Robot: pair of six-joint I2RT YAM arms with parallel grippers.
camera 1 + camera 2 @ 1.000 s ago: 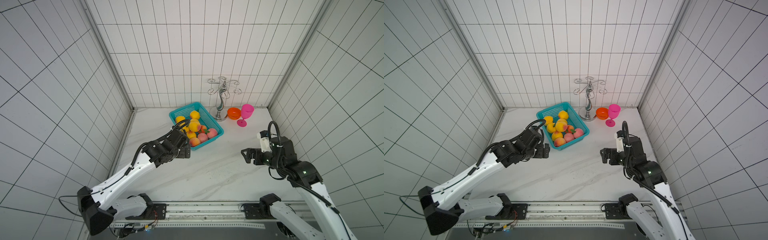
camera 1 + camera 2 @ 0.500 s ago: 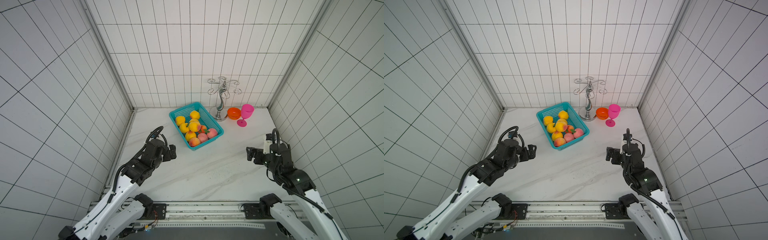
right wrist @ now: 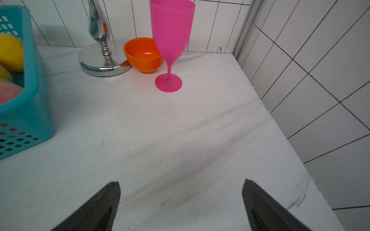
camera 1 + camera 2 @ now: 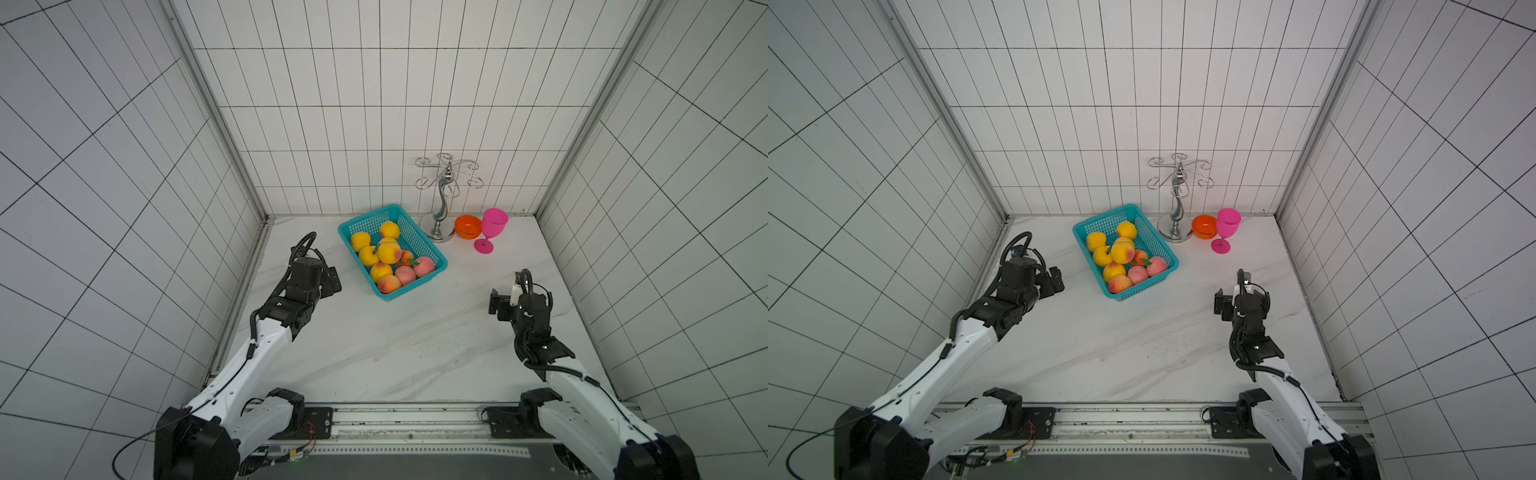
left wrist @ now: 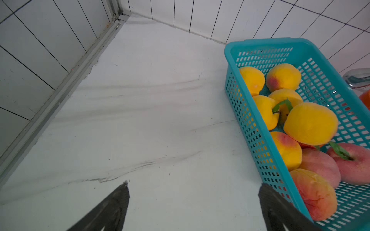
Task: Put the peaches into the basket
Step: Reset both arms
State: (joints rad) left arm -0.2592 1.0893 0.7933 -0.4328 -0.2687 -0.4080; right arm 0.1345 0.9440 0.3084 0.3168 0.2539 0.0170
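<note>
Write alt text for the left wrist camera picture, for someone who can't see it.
A teal basket holds yellow and pink-red peaches on a white marble table beside tiled walls. The left end effector is open and empty.

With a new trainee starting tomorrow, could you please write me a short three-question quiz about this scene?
1. True or false: all the peaches in view lie inside the basket.
2. Which thing stands between the chrome stand and the pink goblet? A) an orange bowl B) a blue mug C) a green plate
3. Fill in the blank: the left claw and the right claw are both ____ and hold nothing.

Key: 1 true; 2 A; 3 open.
</note>
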